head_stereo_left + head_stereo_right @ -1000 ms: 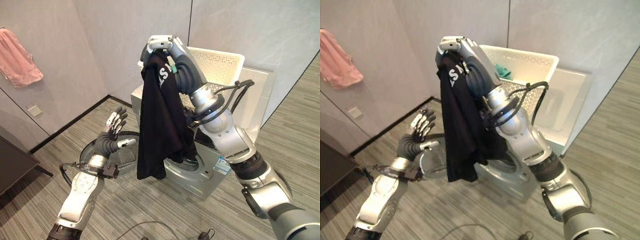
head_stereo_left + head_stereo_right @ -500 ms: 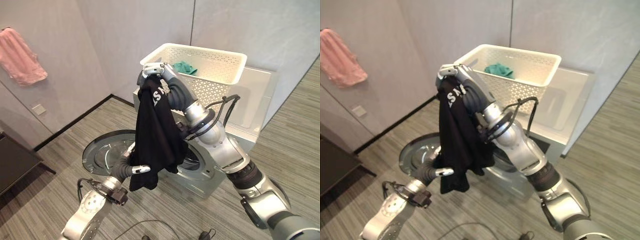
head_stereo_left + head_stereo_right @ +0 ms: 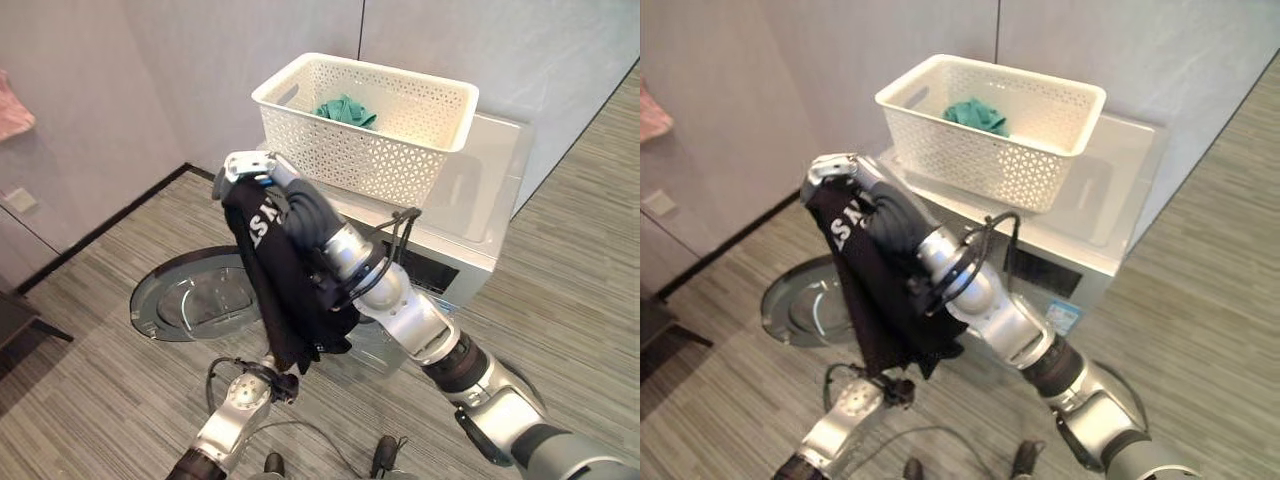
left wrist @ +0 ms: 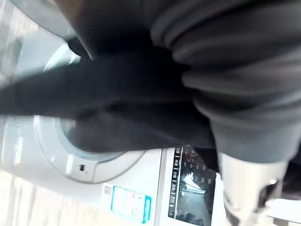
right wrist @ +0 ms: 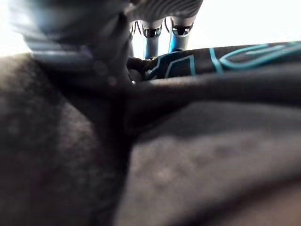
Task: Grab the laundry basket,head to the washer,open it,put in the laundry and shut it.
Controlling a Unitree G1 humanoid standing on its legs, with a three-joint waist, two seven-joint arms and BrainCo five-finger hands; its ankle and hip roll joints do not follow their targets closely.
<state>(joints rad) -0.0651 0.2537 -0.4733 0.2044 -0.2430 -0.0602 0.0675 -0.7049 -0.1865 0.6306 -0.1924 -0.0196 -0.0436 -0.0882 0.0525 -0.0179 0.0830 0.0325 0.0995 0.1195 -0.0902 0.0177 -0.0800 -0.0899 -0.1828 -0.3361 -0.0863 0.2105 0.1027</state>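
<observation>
Fingers of the right hand (image 3: 245, 167) were curled over the top of one black shirt (image 3: 285, 290), clamping a bunched fold; in the right wrist view silver fingers (image 5: 162, 30) pressed into dark cloth. Below them the shirt hung full length, draped along the right forearm, its hem just in front of the washer's round opening.

Left hand: hidden behind the shirt's lower edge; whether its fingers were spread or closed could not be told.

Handling, as judged: shirt soft, light, limp, not fragile; liable to swing, drag and catch on the door rim. Best held at a gathered bunch near the collar, with the loose hem guided in first.

Count, going outward from the fingers:
- Black shirt, white lettering: one, held.
- Washer (image 3: 470, 215): one, just behind and below the fingers.
- Washer door (image 3: 190, 300): one, swung open, low and to the fingers' left.
- Laundry basket (image 3: 365, 130), white, perforated: one, standing on the washer top, beyond the fingers.
- Green cloth (image 3: 345, 110): one, lying in the basket.
</observation>
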